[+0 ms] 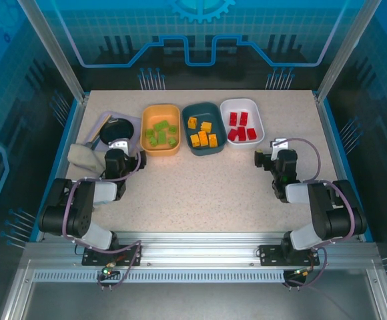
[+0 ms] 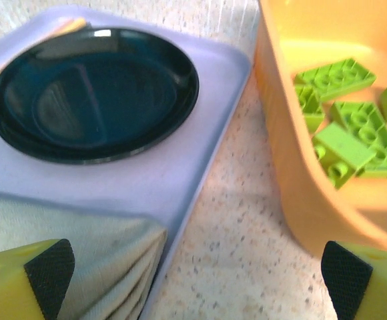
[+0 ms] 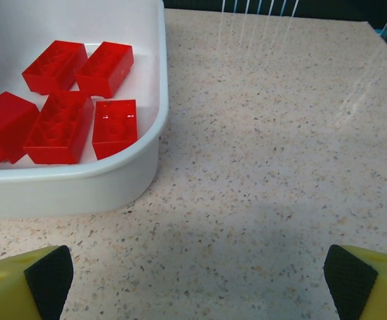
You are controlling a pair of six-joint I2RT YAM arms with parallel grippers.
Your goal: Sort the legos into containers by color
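Observation:
Three containers stand in a row at the back of the table. The orange tub (image 1: 161, 109) holds several green legos (image 1: 161, 132). Orange-yellow legos (image 1: 203, 135) lie in the dark teal tub (image 1: 203, 107), and red legos (image 1: 241, 128) in the white tub (image 1: 242, 103). My left gripper (image 1: 121, 145) rests open in front of the orange tub (image 2: 300, 193), over the edge of the lavender tray, nothing between its fingers (image 2: 50, 270). My right gripper (image 1: 279, 148) is open too, empty, to the right of and nearer than the white tub (image 3: 80, 190) with its red legos (image 3: 67, 120).
A lavender tray (image 2: 180, 167) at the back left carries a dark plate (image 2: 93, 93), and a folded beige cloth (image 2: 67, 253) lies over its near edge. Bare speckled tabletop (image 1: 200, 193) stretches between the two arms.

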